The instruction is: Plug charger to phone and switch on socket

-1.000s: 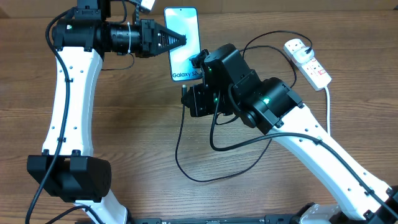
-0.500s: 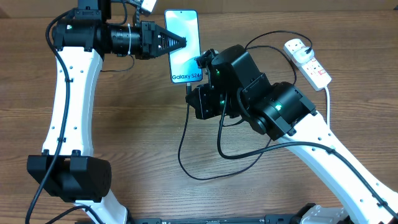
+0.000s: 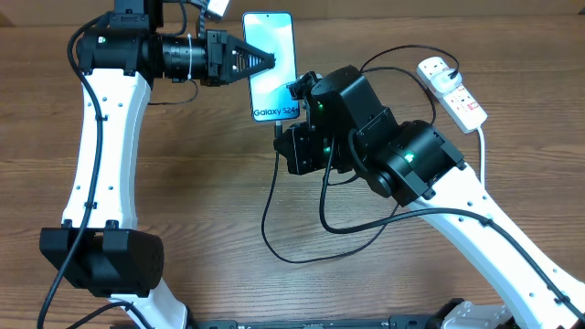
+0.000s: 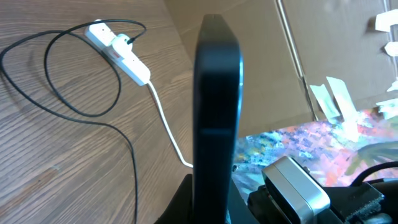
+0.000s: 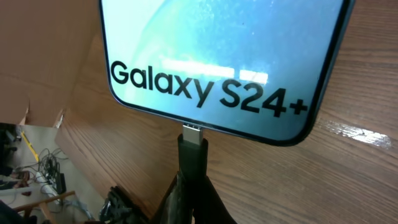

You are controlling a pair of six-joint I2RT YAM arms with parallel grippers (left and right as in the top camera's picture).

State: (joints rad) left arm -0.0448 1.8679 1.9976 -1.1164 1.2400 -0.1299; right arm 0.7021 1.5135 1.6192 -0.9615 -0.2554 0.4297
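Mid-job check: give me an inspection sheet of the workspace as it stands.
Surface: wooden table.
Job's things: phone screen up; charger tip at its bottom port, metal showing; socket with white plug in, switch state unclear.
Clutter: nothing seen.
Grippers: left gripper clamps the phone's side; right gripper pinches the charger's connector.
Cables: charger's slack loops on the table; white cord leaves the socket.
Surroundings: cardboard and a colourful sheet beyond the table.

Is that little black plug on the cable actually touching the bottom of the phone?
Touching. The right wrist view shows the charger connector from close up: its metal end meets the bottom edge of the phone with no gap between them.
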